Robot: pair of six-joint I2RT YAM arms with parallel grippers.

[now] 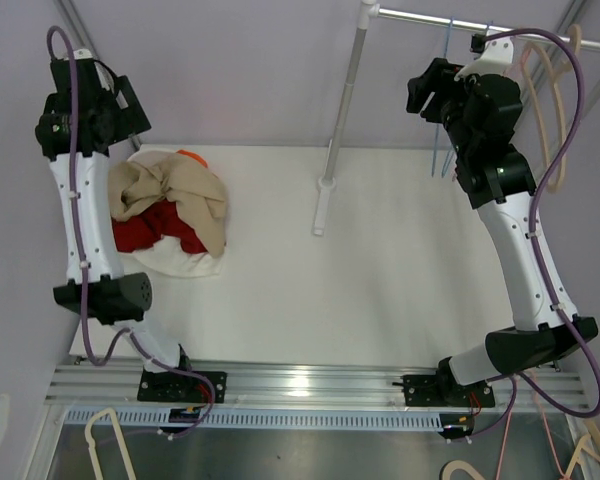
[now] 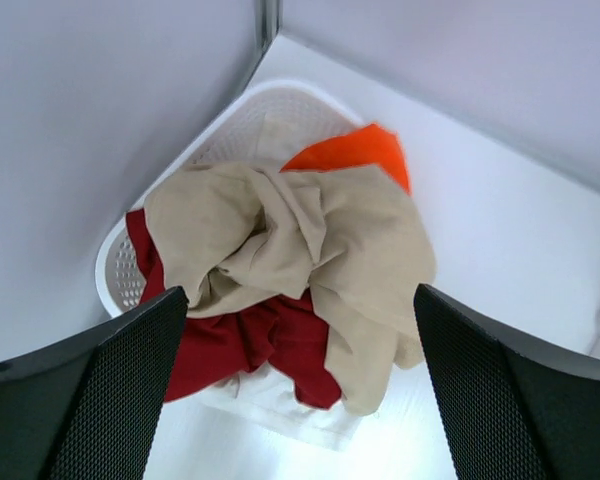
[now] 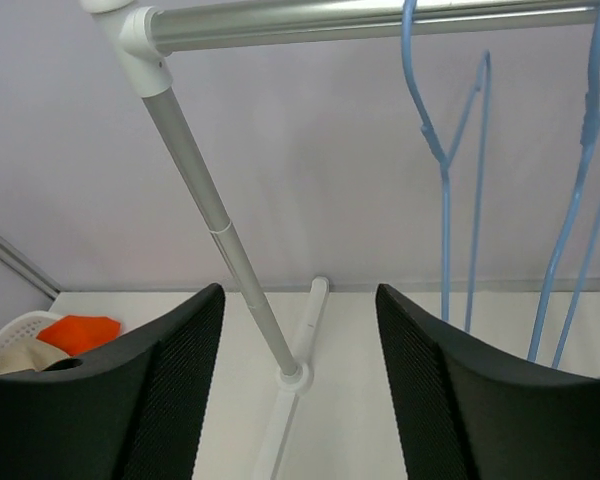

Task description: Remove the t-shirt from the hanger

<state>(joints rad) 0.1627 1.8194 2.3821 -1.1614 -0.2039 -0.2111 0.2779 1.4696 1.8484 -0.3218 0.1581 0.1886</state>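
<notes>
The left gripper (image 2: 300, 300) gapes wide and empty above the beige t-shirt (image 2: 280, 240) in the white perforated basket (image 2: 230, 130). The right gripper (image 3: 300, 295), fingers parted, holds nothing near the blue wire hanger (image 3: 445, 200).

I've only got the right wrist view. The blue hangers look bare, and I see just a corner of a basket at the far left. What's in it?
Observer: The basket is heaped with clothes, and a beige garment lies crumpled on top.
Operator: Anything under that?
Observer: A red garment sits beneath it, with white fabric draped over the basket's rim.
Operator: Where's the left gripper?
Observer: The left gripper hangs above the pile, jaws wide open and holding nothing.
</notes>
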